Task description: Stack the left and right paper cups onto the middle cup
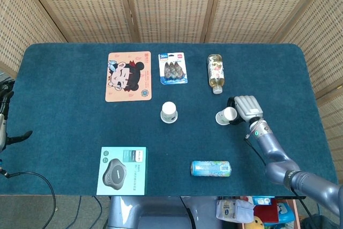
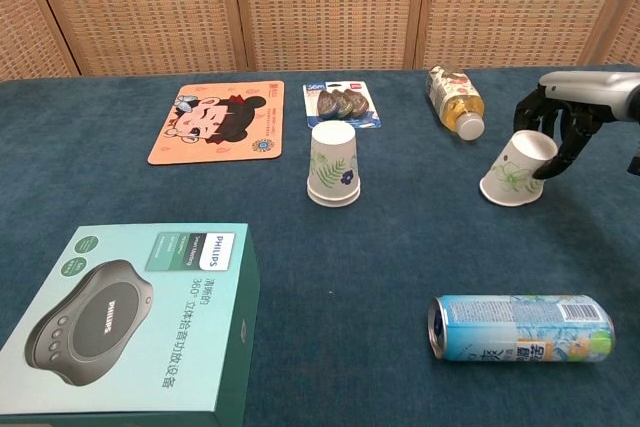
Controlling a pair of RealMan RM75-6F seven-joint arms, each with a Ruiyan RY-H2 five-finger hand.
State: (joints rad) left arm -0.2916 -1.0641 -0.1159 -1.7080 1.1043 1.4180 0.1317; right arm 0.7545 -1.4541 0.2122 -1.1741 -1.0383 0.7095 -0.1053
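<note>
Two white paper cups with green leaf print are upside down on the blue table. One cup (image 1: pixel 169 112) (image 2: pixel 333 163) stands straight at the middle. The right cup (image 1: pixel 225 116) (image 2: pixel 517 168) is tilted to the right, with one side of its rim off the cloth. My right hand (image 1: pixel 244 108) (image 2: pixel 560 117) curls its fingers (image 2: pixel 527 110) around that cup's upper end, thumb on the near side. My left hand (image 1: pixel 3 124) hangs at the far left edge of the head view, fingers apart and holding nothing; the chest view does not show it.
A cartoon mouse pad (image 1: pixel 128 76), a blister pack (image 1: pixel 172 68) and a lying bottle (image 1: pixel 216 72) line the back. A drink can (image 1: pixel 211 168) lies on its side near the front edge, and a teal Philips box (image 1: pixel 122 170) sits at front left.
</note>
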